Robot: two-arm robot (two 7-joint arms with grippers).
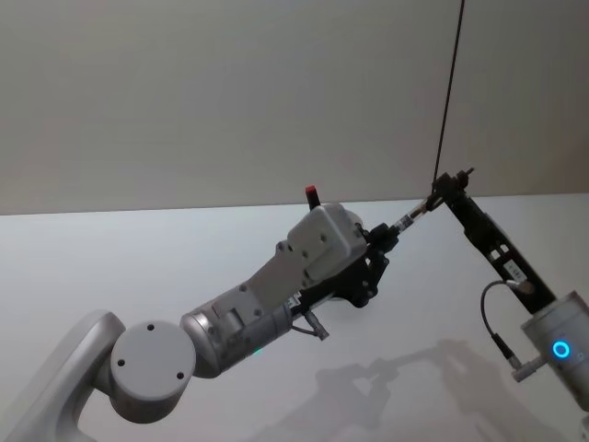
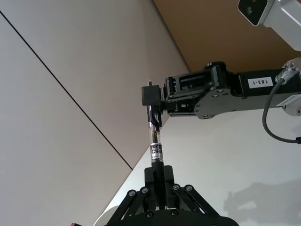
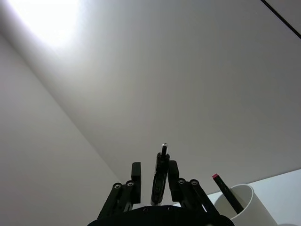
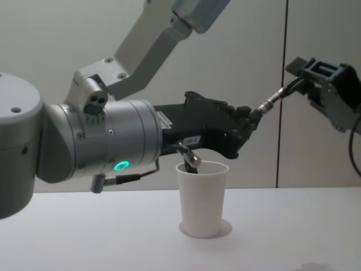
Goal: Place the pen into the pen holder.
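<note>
A red-capped dark marker (image 3: 225, 190) is seen standing in the plain white tapered paper cup (image 4: 202, 197). Above the cup, a slim clear-barrelled pen (image 2: 154, 141) is gripped at one end by the closed left gripper (image 2: 158, 190) and the right gripper is closing on the other end.

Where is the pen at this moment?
The pen is in the air, held at one end by the left gripper, with the right gripper closing on the other end, above and to the right of the pen holder in the chest view.
</note>
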